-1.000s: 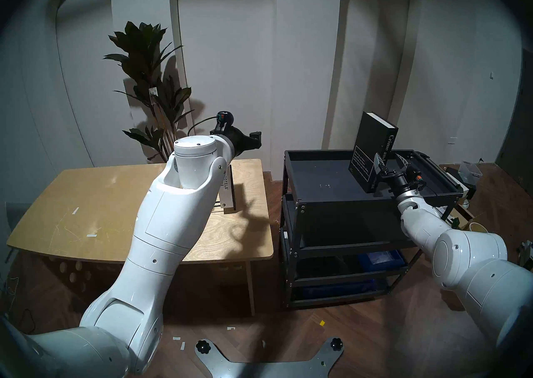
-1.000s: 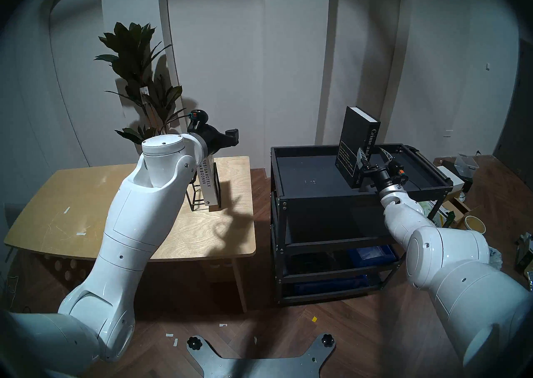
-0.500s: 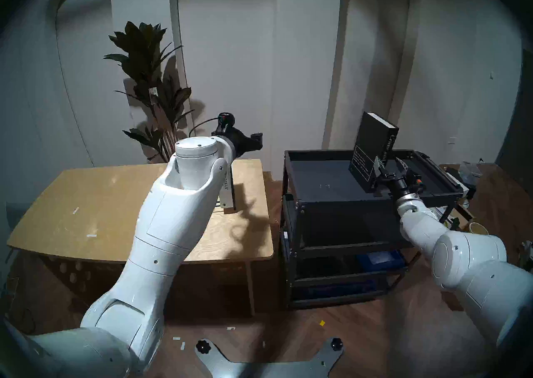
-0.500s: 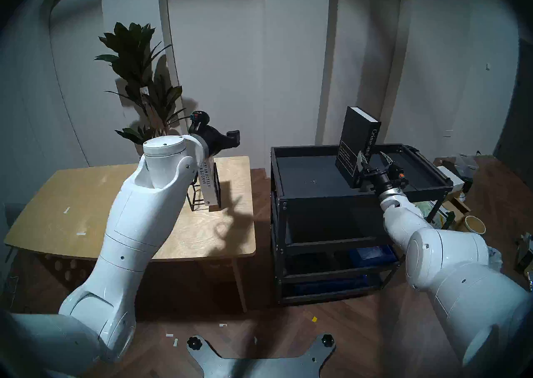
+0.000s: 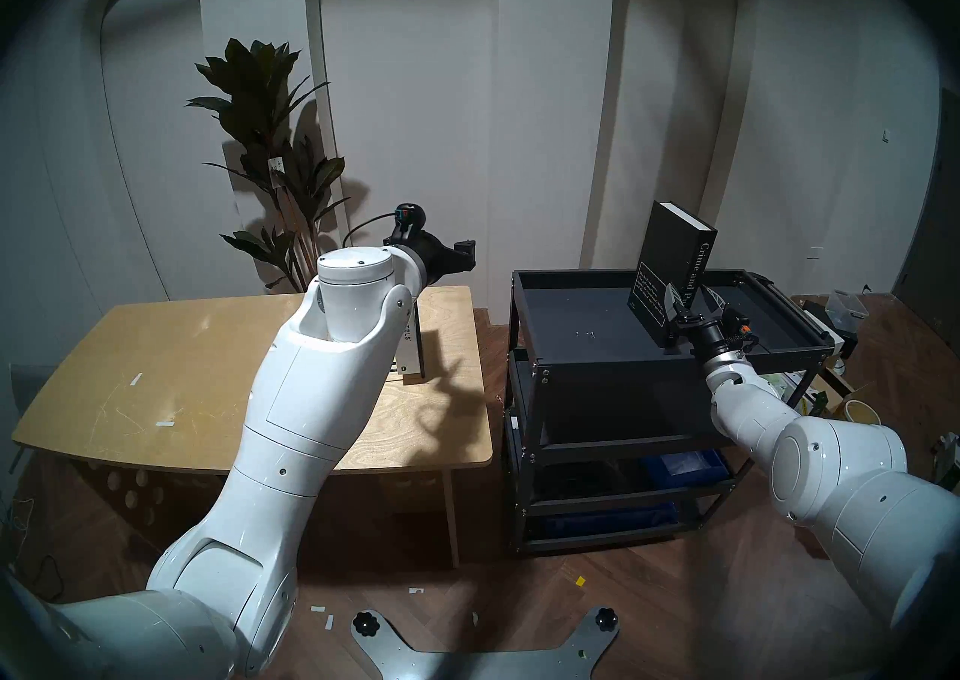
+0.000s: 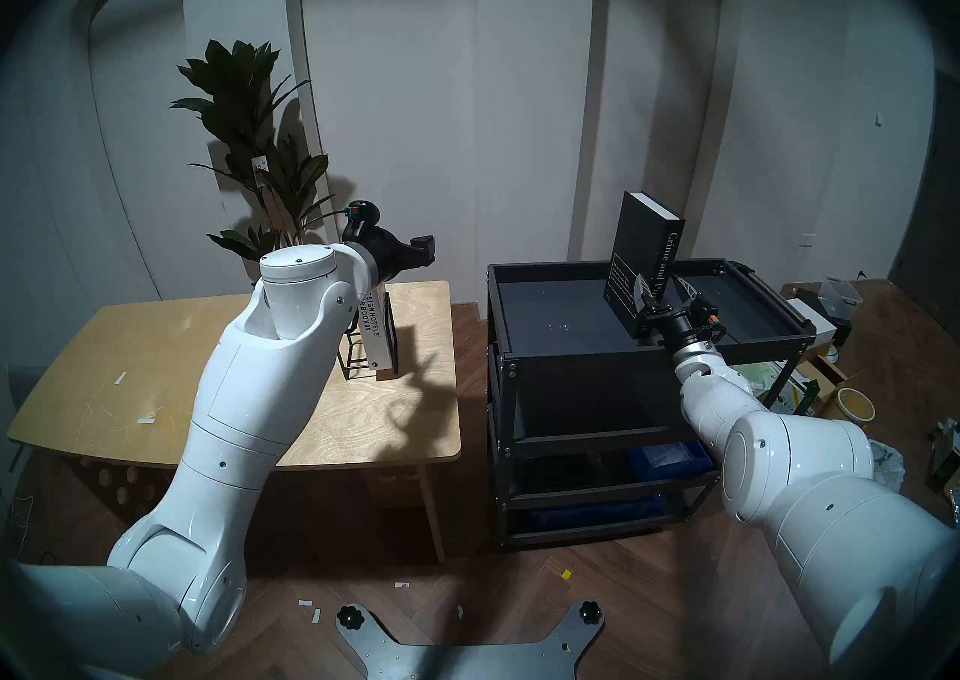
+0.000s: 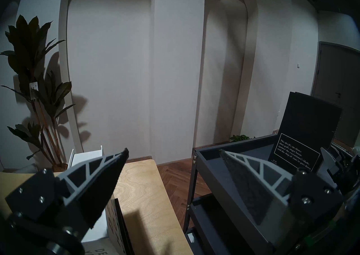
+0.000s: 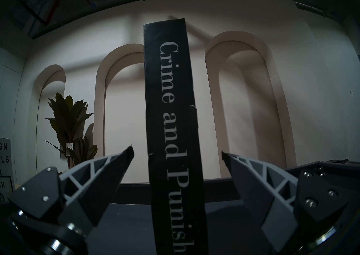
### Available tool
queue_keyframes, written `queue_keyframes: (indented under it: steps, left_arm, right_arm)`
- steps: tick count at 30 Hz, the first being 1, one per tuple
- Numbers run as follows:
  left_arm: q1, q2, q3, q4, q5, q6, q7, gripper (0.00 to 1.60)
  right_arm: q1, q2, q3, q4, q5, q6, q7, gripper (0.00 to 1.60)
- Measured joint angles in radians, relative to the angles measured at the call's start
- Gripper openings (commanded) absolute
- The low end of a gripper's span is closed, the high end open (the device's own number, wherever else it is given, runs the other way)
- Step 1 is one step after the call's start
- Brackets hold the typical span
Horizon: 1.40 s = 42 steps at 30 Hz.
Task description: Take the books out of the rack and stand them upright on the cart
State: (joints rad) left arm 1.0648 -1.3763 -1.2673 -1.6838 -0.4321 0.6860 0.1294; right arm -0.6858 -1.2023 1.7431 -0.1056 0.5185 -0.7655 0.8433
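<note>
The dark book (image 5: 670, 268) with "Crime and Punishment" on its spine (image 8: 171, 122) stands upright on the top tray of the black cart (image 5: 613, 377). My right gripper (image 5: 695, 302) is open at the lower spine. In the right wrist view (image 8: 177, 151) there are gaps between the spine and both fingers. The white "DESIGNHOTELS" book (image 6: 376, 336) stands in the black wire rack (image 6: 352, 358) on the wooden table, partly hidden by my left arm. My left gripper (image 7: 173, 150) is open and empty above the white book (image 7: 89, 156).
The light wooden table (image 5: 182, 352) stands left of the cart, with a floor gap between them. A potted plant (image 5: 270, 144) is behind the table. Boxes and clutter (image 5: 847, 310) lie on the floor right of the cart. The cart's lower shelves hold blue bins (image 5: 685, 466).
My right arm has shifted slightly left and back, its gripper staying open at the dark book's spine. The book still stands upright. My left arm has barely moved.
</note>
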Motion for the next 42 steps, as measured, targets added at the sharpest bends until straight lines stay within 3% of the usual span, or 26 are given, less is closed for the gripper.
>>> queue_keyframes:
  steps: [42]
  left_arm:
    - [0.004, -0.012, -0.002, 0.015, 0.013, 0.000, -0.025, 1.60]
  right_arm:
    - [0.015, -0.040, 0.036, -0.001, 0.020, -0.036, 0.036, 1.60]
